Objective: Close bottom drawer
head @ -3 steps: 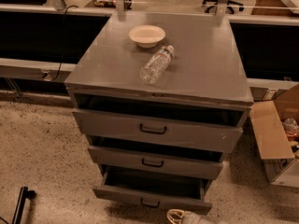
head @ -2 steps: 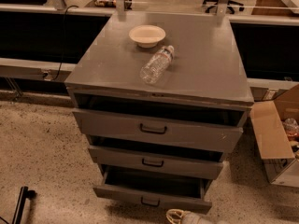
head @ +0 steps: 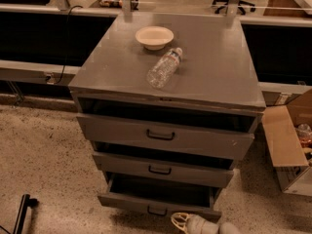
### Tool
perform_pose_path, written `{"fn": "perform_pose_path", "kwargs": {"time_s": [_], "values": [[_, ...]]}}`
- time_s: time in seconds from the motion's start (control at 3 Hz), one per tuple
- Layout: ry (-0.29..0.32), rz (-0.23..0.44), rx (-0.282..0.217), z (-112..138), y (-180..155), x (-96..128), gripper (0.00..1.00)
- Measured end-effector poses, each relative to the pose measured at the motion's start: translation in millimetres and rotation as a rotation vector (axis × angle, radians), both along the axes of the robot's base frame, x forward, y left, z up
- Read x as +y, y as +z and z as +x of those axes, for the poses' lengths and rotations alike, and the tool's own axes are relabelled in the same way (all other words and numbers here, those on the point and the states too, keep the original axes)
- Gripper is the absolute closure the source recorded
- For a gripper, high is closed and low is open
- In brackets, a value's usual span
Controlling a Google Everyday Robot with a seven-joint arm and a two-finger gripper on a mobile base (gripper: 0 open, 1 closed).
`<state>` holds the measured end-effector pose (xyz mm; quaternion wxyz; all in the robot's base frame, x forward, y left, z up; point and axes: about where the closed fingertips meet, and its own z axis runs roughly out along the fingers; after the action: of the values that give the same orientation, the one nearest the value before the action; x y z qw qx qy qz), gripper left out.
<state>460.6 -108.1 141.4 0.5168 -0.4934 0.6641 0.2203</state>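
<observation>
The grey cabinet point(head: 214, 67) has three drawers, all pulled partly out. The bottom drawer point(head: 158, 204) is the lowest one and sticks out furthest. It has a narrow grey front, a small black loop handle point(head: 157, 211) and a plain dark grey inside. My gripper point(head: 187, 223) is pale with yellowish tips. It sits at the bottom edge of the view, just in front of and slightly right of the bottom drawer's handle, close to the front panel.
A white bowl point(head: 154, 37) and a clear plastic bottle point(head: 164, 68) lying on its side rest on the cabinet top. An open cardboard box point(head: 290, 145) stands on the floor at the right. A black bar point(head: 21, 213) shows at bottom left. Speckled floor point(head: 44, 150) lies to the left.
</observation>
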Motion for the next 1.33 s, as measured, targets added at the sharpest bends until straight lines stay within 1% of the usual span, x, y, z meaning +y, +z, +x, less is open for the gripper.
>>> {"fn": "perform_pose_path", "kwargs": {"time_s": [0.33,0.67,1.0,1.33], "values": [[-0.033,0.001,-0.036,33.0,1.1,-0.8,1.0],[-0.033,0.001,-0.036,32.9,1.1,-0.8,1.0],[-0.074,-0.002,-0.039,56.3,-8.3,-11.4,1.0],[-0.098,0.003,-0.047,73.3,-12.1,-17.7,1.0]]}}
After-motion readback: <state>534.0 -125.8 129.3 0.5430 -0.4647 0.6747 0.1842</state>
